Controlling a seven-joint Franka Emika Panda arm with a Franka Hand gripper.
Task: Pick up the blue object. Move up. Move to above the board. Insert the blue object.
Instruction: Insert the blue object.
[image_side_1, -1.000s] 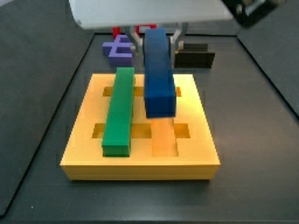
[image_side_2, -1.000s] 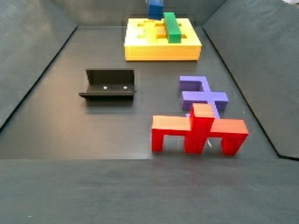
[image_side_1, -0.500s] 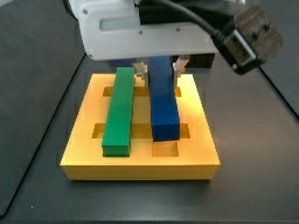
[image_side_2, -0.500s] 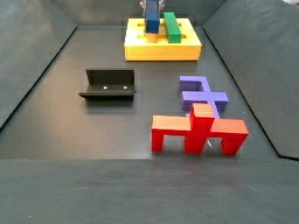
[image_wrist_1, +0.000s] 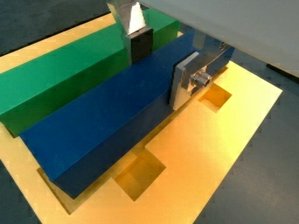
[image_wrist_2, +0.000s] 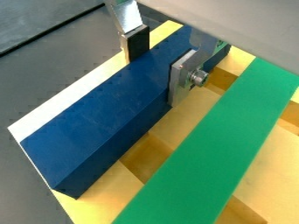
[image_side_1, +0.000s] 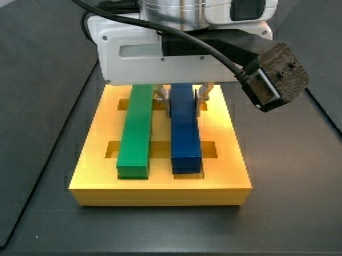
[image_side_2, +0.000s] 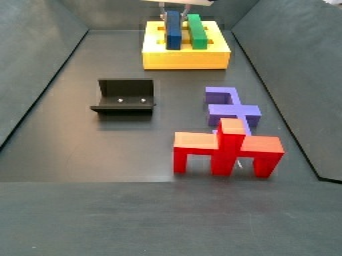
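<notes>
Blue object (image_wrist_1: 111, 118): long dark bar, held flat above the board (image_side_1: 230, 150), parallel to and just beside the green bar (image_side_1: 136, 128); it appears held just above a groove, though how high I cannot tell. My gripper (image_wrist_1: 158, 57) is clenched on the blue object near its middle, one silver finger (image_wrist_2: 184, 77) pressed to one long side and the other (image_wrist_2: 131, 35) to the opposite side, pads touching it in both wrist views. In a side view my gripper (image_side_1: 185, 93) is mostly hidden under the white wrist housing (image_side_1: 160, 50), which also covers the board's far edge. Board: yellow slab, rectangular cut-outs partly covered by the bars. On the dark floor: the fixture (image_side_2: 124, 97), a purple block (image_side_2: 230, 103), a red block (image_side_2: 227, 148). In that view my gripper (image_side_2: 173, 13) is cut off at the frame's edge.
</notes>
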